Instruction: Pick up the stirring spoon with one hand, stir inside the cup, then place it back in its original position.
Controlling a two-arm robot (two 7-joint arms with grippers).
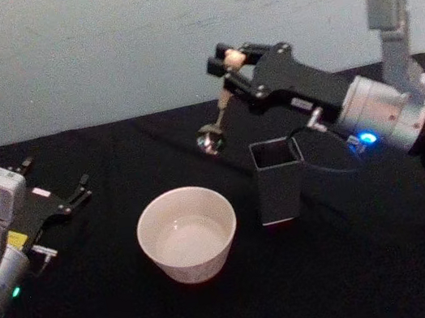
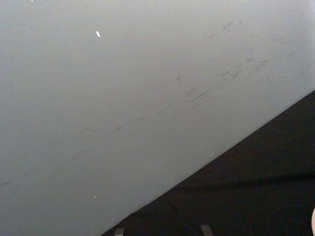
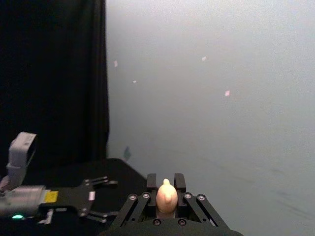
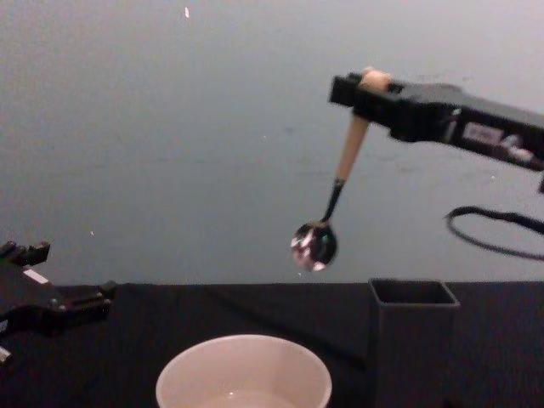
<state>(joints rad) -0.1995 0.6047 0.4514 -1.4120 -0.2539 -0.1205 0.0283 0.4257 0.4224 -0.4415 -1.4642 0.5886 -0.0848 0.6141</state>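
Spoon hangs bowl-down from my right pincer, shut tight on its bear-head end. That keeps it clear of the dark holder & ready to swing over the cup. It's in mid-air, above & behind the cup. Left pincer sits open & empty, far left.

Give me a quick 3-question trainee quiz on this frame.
1. Fill in: the left gripper, left of the cup, is ____ (open/shut).
2. Which holds the spoon? A: left gripper. B: right gripper.
3. True or false: the spoon's bowl is inside the cup.
Key: 1 open; 2 B; 3 false, it hangs in the air.
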